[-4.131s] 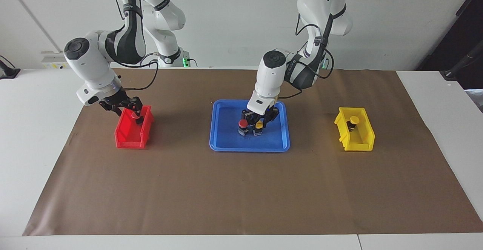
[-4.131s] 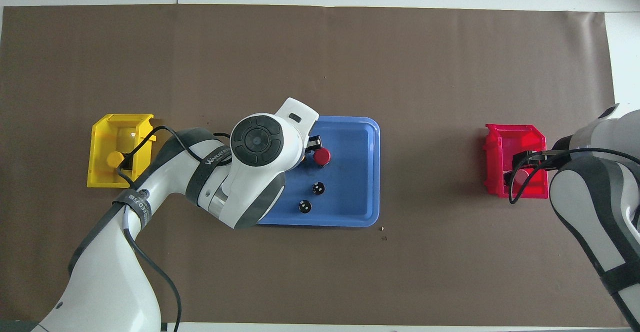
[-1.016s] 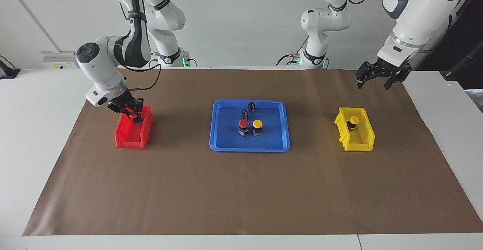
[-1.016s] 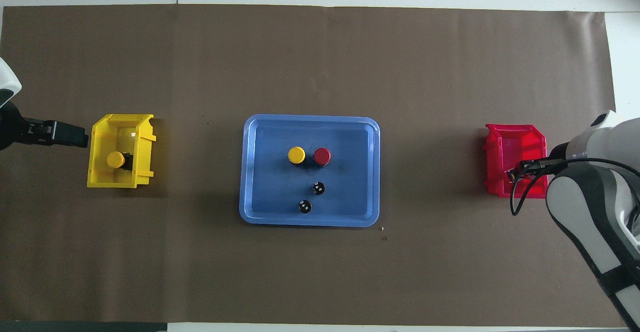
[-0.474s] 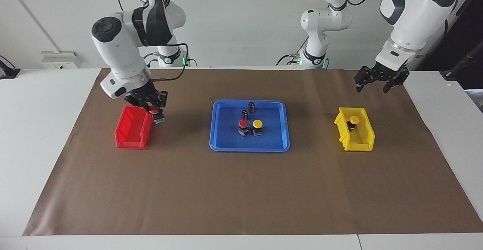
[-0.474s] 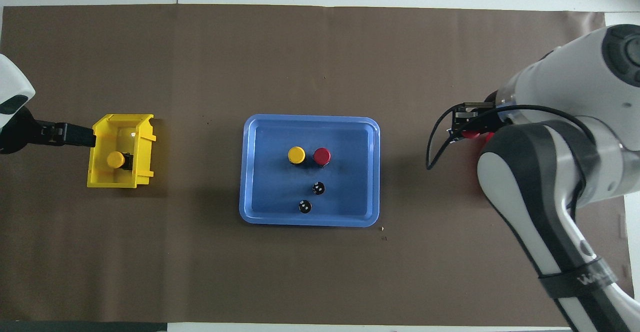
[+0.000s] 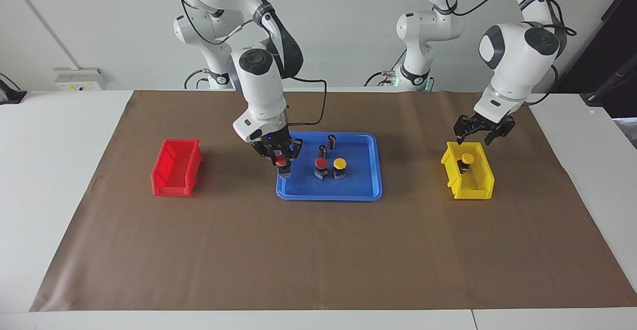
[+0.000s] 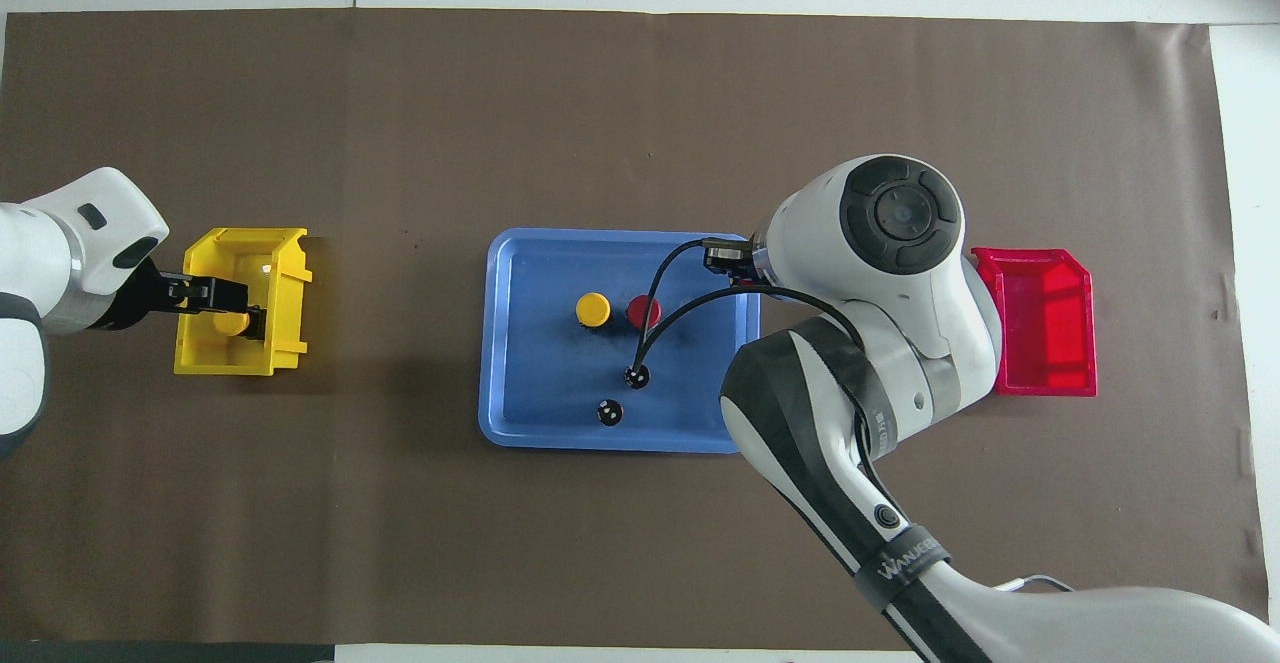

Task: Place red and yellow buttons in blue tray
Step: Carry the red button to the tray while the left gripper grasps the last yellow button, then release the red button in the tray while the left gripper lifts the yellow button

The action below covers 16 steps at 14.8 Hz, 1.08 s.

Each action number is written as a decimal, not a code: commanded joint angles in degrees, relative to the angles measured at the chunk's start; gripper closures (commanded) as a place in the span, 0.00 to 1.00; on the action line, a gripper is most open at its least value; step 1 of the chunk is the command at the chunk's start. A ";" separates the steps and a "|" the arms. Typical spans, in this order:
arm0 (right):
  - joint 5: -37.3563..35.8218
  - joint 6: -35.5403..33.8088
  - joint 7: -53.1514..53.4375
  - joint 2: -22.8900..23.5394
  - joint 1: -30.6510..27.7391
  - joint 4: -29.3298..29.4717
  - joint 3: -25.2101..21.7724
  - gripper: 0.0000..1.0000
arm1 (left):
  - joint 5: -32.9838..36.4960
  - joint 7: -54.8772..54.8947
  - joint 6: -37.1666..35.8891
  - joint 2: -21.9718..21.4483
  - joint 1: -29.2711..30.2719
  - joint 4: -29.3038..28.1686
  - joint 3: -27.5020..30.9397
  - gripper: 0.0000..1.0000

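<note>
Four buttons, two bins, one tray

Four push buttons show: two with round red caps and two with round yellow caps. One red-capped button (image 7: 321, 163) and one yellow-capped button (image 7: 340, 163) stand side by side in the flat bright blue plastic tray (image 7: 366, 190), near its middle. Two dark brown capless cylinders (image 7: 331, 141) stand in the same tray, nearer to the robots than those buttons. The second red-capped button (image 7: 281, 161) is pinched between the fingers of the right gripper (image 7: 279, 160), which hangs over the tray's edge toward the right arm's end of the tabletop (image 7: 59, 170). In the overhead view the right arm's bulk hides that corner of the tray. The small red plastic bin (image 7: 175, 168) sits on the brown paper mat (image 7: 318, 260), well apart from the tray. The second yellow-capped button (image 7: 467, 159) stands in the small yellow plastic bin (image 7: 473, 183) toward the left arm's end. The left gripper (image 7: 480, 132) hangs just over that bin's rim, fingers spread, pinching nothing.
</note>
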 commanded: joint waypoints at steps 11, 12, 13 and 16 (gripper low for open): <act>0.81 8.23 2.26 -0.92 2.42 -8.65 -0.21 0.56 | -0.06 0.65 12.44 3.95 3.34 -6.83 0.20 0.27; 0.81 8.42 2.26 -0.92 2.50 -8.66 -0.21 0.38 | -0.06 0.74 12.44 3.95 3.60 -6.83 0.20 0.28; 0.81 7.72 2.35 -0.83 2.42 -8.22 -0.21 0.25 | -0.06 1.17 12.35 3.95 3.69 -6.74 0.20 0.29; -0.24 2.03 2.09 -0.30 1.37 -2.09 -0.56 0.00 | -0.06 2.05 12.35 3.95 4.48 -6.74 0.29 0.31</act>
